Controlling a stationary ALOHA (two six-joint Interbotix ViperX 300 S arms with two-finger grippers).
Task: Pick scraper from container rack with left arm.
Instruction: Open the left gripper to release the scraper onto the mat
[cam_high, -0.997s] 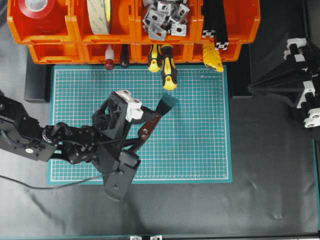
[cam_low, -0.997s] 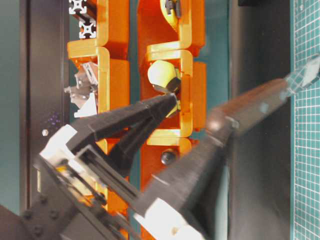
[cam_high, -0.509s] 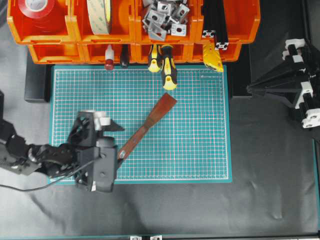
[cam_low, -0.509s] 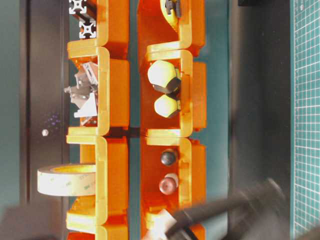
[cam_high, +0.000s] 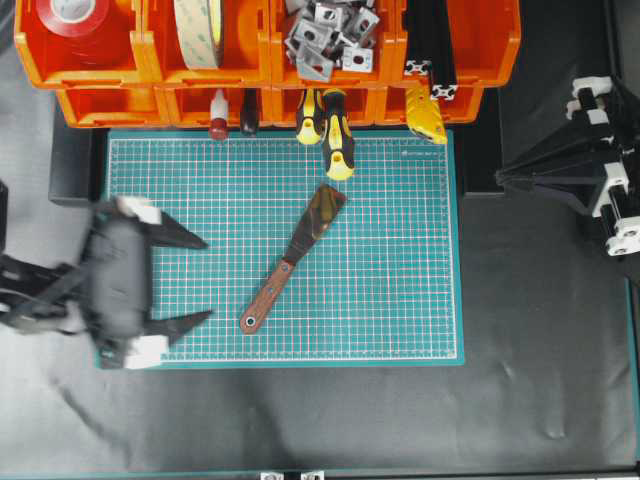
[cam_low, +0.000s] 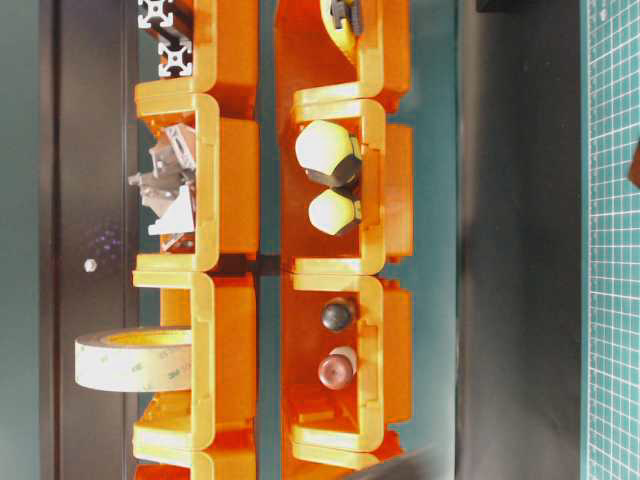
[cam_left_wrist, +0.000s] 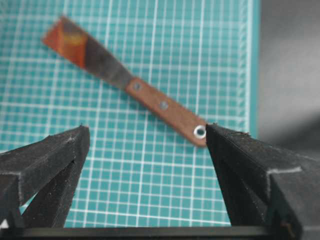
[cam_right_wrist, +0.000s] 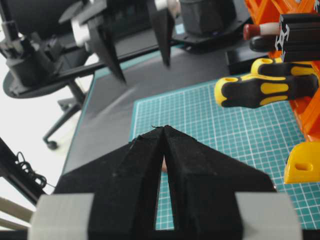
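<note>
Scraper (cam_high: 293, 257): you see it lying flat on the green cutting mat (cam_high: 400, 300), free of any grip, blade toward the container rack (cam_high: 270, 70) and handle end toward the mat's near-left corner. A second ago your left claw held it lifted over the mat's middle; half a second ago it was already down.
Left gripper (cam_high: 196, 279): it has pulled back to the mat's left edge, motion-blurred, jaws spread wide and empty. In your left wrist view the handle's holed end (cam_left_wrist: 200, 132) sits just beside the right fingertip (cam_left_wrist: 225, 150).
Right gripper (cam_right_wrist: 162, 131): parked off the mat's right edge, fingers pressed together on nothing, unchanged.
Container rack: along the mat's far edge, unchanged; the yellow-and-black screwdrivers (cam_high: 330, 130) poke out of a lower bin onto the mat, apart from the blade.
Table-level view: the arm that filled it before is gone.
</note>
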